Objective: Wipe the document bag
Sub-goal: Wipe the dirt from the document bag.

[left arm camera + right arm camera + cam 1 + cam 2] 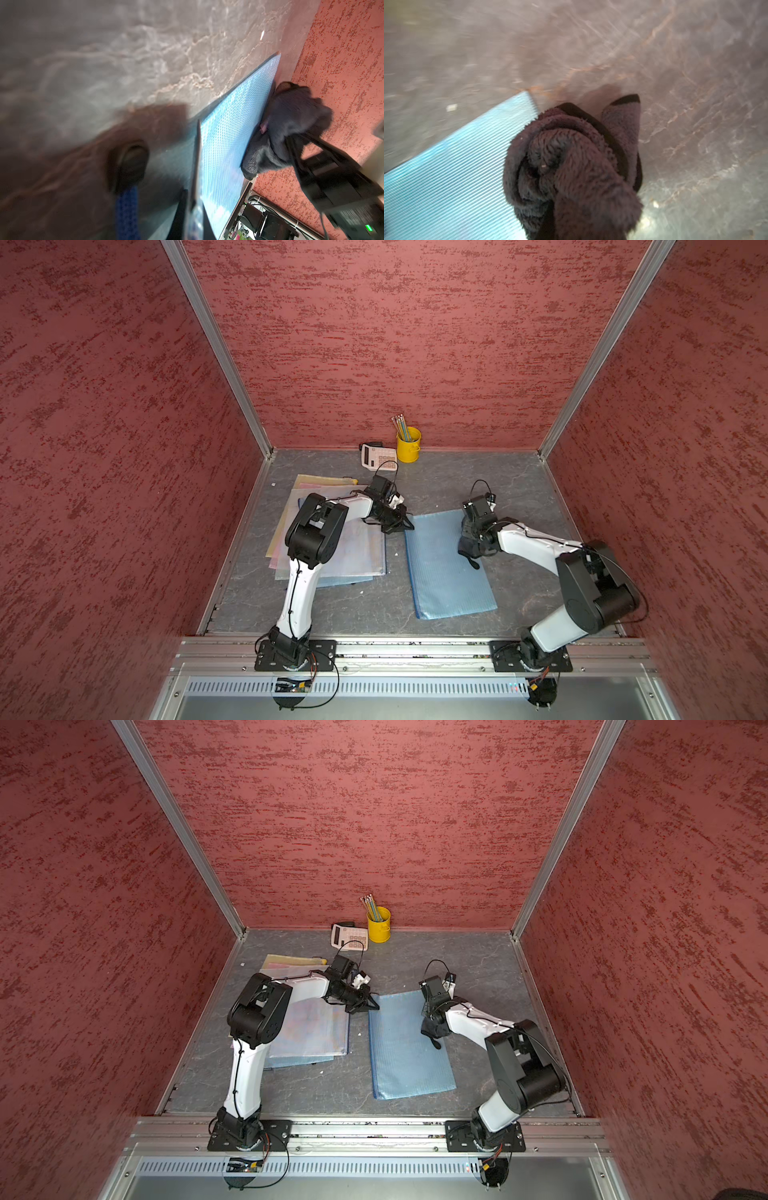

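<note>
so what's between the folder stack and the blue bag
Bare grey tabletop, in both top views; the left gripper crosses its far end, shut on the bag at its corner.

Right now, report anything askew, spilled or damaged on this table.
The pile of folders beside the blue document bag is fanned, its edges out of line. The bag itself lies at a slant on the table. A few white scraps dot the surface. No visible damage.

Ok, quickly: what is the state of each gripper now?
Left gripper: closed, pinching the far corner of the blue document bag.
Right gripper: closed on the dark cloth.
</note>
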`<state>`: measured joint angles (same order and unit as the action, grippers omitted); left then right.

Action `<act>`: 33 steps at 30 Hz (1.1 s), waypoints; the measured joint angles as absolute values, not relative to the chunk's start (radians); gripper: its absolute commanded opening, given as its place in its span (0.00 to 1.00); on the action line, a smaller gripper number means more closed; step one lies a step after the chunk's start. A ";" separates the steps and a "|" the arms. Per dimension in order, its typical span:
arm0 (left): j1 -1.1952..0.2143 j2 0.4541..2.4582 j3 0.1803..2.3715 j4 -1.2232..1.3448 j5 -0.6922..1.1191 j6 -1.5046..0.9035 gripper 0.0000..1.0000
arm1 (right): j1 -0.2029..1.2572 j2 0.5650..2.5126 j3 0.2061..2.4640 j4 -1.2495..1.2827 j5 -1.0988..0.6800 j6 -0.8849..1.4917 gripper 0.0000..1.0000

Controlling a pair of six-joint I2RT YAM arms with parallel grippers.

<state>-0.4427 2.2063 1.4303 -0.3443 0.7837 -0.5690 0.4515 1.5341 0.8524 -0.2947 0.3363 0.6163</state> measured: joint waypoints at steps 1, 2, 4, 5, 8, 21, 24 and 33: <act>-0.443 2.206 1.430 -0.345 0.783 -0.569 0.00 | 0.487 1.512 0.859 -0.294 0.328 0.615 0.00; -0.443 2.206 1.430 -0.345 0.783 -0.569 0.00 | 0.532 1.497 0.871 -0.292 0.316 0.616 0.00; -0.443 2.206 1.430 -0.345 0.783 -0.569 0.00 | 0.622 1.497 0.897 -0.271 0.293 0.618 0.00; -0.443 2.206 1.430 -0.345 0.784 -0.569 0.00 | 0.663 1.509 0.904 -0.252 0.283 0.624 0.00; -0.443 2.206 1.431 -0.347 0.785 -0.568 0.00 | 0.741 1.559 0.874 -0.188 0.231 0.667 0.00; -0.434 2.206 1.451 -0.434 0.795 -0.514 0.00 | 0.643 1.447 0.706 -0.423 0.362 0.865 0.00; -0.426 2.206 1.451 -0.439 0.796 -0.506 0.00 | 0.656 1.314 0.698 -0.524 0.396 0.881 0.00; -0.424 2.206 1.462 -0.456 0.795 -0.492 0.00 | 1.050 1.303 0.641 -0.336 0.277 0.969 0.00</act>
<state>-0.4236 2.2063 1.4624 -0.4564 0.7948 -0.4919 1.0504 1.3029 0.6415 -0.3359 0.2768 0.9691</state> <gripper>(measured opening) 0.069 0.119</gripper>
